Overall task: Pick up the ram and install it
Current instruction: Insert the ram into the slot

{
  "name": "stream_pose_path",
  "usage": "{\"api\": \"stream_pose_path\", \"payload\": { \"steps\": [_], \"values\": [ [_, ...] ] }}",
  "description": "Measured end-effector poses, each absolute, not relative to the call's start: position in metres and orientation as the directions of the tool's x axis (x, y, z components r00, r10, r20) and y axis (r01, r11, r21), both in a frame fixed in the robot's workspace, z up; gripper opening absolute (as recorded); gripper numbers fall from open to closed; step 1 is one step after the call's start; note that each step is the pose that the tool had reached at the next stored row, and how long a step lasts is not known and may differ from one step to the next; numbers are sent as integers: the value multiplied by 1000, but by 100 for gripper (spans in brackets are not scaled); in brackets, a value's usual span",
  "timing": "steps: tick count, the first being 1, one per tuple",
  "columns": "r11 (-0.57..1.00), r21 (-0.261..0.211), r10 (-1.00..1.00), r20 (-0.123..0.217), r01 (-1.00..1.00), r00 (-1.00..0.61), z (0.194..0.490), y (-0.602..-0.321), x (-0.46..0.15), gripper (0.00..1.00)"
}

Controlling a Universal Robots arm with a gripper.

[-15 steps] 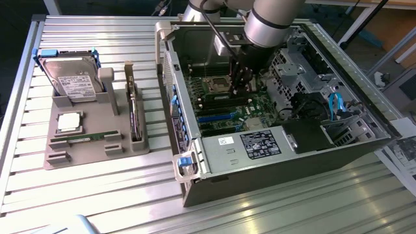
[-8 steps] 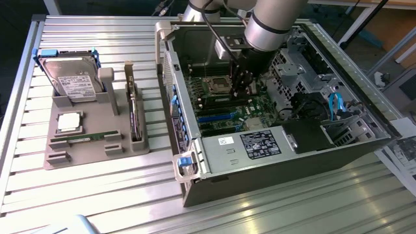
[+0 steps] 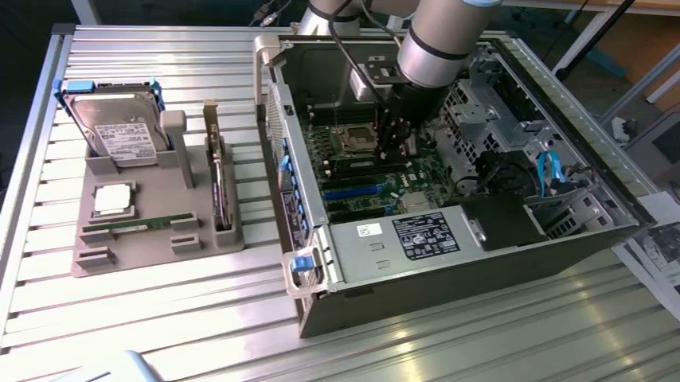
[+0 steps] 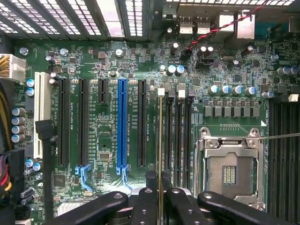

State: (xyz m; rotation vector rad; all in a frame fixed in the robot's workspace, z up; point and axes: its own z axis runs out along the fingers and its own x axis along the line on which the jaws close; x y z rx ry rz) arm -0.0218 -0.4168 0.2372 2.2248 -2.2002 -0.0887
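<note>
The ram (image 4: 161,140) appears edge-on in the wrist view, a thin green-gold line running along the outermost memory slot. My gripper (image 4: 161,199) is shut on it, with a dark finger (image 4: 145,206) on each side. Whether the stick touches the slot I cannot tell. That slot's white latch (image 4: 161,92) sits at its far end. In the exterior view my gripper (image 3: 394,142) reaches down inside the open computer case (image 3: 372,239), just over the motherboard (image 3: 367,187). A second, matching ram stick (image 3: 138,225) lies in the grey tray (image 3: 149,255).
The tray at the exterior view's left also holds a hard drive (image 3: 117,127), a square silver processor (image 3: 113,199) and an upright dark expansion card (image 3: 220,191). Beside the memory slots are an empty processor socket (image 4: 229,171) and a blue card slot (image 4: 122,126). Case walls surround the gripper.
</note>
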Motion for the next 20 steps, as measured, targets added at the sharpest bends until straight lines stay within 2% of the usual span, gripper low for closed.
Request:
{"api": "stream_pose_path", "payload": {
  "steps": [15,20],
  "values": [
    [-13,47,-999,-33,-999,11,231,-415,-25,14],
    [-13,47,-999,-45,-999,11,229,-415,-25,14]
  ]
}}
